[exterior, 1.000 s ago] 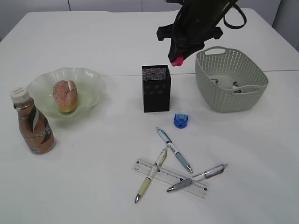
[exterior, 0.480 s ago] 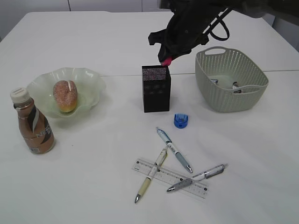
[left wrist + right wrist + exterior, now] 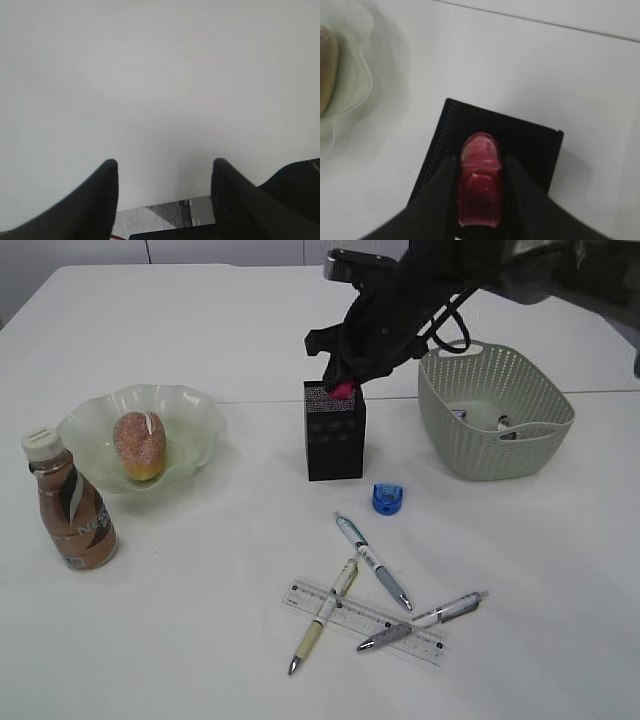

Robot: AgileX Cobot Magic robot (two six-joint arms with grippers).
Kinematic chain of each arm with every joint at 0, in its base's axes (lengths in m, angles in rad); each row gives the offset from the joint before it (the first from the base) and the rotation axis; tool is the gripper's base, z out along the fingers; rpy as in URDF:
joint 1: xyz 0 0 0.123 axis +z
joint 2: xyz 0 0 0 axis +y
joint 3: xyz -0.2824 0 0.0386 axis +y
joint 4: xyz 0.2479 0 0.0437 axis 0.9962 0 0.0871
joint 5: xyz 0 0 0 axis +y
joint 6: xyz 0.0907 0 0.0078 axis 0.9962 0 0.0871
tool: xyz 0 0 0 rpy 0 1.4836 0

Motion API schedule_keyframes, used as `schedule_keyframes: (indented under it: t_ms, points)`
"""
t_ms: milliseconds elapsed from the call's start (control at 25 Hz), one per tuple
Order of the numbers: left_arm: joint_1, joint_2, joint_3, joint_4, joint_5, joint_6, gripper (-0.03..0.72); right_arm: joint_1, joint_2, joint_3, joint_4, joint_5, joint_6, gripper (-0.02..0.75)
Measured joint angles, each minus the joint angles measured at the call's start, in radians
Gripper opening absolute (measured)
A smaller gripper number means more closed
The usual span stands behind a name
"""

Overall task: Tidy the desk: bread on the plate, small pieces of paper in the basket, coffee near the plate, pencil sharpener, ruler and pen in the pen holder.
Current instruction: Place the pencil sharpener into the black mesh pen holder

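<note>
Right hand [image 3: 477,172] grasps a red pencil sharpener [image 3: 478,187], poised over the open top of the black pen holder [image 3: 335,430]. Left hand [image 3: 164,172] hangs released over bare bench [image 3: 150,75]. Nearby on the bench lie a blue sharpener [image 3: 387,498], pens [image 3: 372,560] and a ruler [image 3: 365,624].

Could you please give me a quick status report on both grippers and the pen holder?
Right gripper shut on red sharpener above pen holder. Left gripper open, empty. Nothing in the way.
</note>
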Motion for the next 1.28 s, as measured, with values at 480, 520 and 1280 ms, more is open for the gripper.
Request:
schedule_keyframes:
  t_ms: [480, 520, 1280]
  points:
    - [0.0, 0.0, 0.0, 0.0, 0.0, 0.0, 0.423, 0.008, 0.017, 0.0, 0.0, 0.006, -0.029, 0.23]
    - [0.0, 0.0, 0.0, 0.0, 0.0, 0.0, 0.423, 0.008, 0.017, 0.0, 0.0, 0.006, -0.031, 0.244]
    - [0.0, 0.0, 0.0, 0.0, 0.0, -0.002, 0.416, 0.008, -0.033, -0.179, -0.034, 0.175, -0.039, 0.387]
